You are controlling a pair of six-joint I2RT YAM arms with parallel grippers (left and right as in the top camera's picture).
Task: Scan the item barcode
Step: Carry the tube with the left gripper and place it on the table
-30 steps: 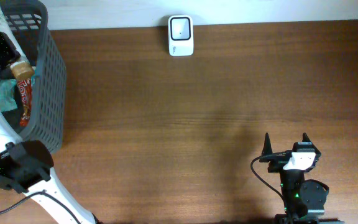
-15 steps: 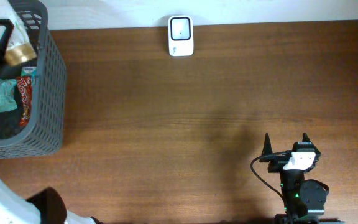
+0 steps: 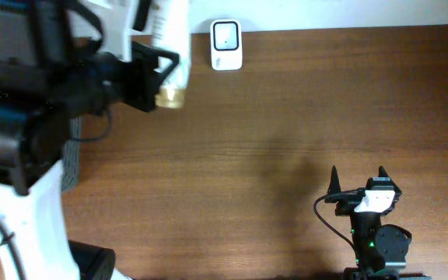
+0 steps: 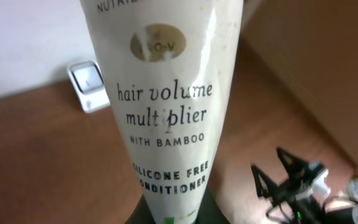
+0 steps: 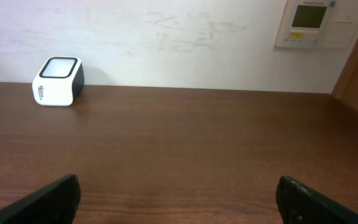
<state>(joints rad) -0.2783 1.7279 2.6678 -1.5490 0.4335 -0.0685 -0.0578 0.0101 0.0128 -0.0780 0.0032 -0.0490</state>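
**Change of state.** One second ago the left arm is at the basket point(image 3: 70, 159) on the table's point(image 3: 286, 117) left edge. The tube point(image 3: 169, 39) shows there among the basket's contents. Now the arm stands over the table's far left part with the tube carried out of the basket. The right arm and the scanner point(image 3: 225, 44) have not moved.

**Left gripper.** The left gripper point(image 3: 163, 74) is clamped on the tube near its gold cap point(image 3: 169, 97). In the wrist view the tube point(image 4: 166, 93) rises straight out of the jaws, with its printed label point(image 4: 166, 118) facing the camera.

**Right gripper.** The right gripper point(image 3: 358, 180) rests at the near right of the table, well apart from the tube. Its fingers are spread wide and hold nothing.

**Position of the tube.** The tube is held in the air just left of the scanner, near the back wall. It touches neither the scanner nor the table.

**Meaning for the task.**
- Pick-up is complete; presentation to the scanner is the step in hand.
- No barcode shows on the visible face, so it probably sits on the hidden side.
- The next move likely calls for a short carry to the right and a turn of the wrist to face the code toward the scanner window point(image 5: 59, 67).
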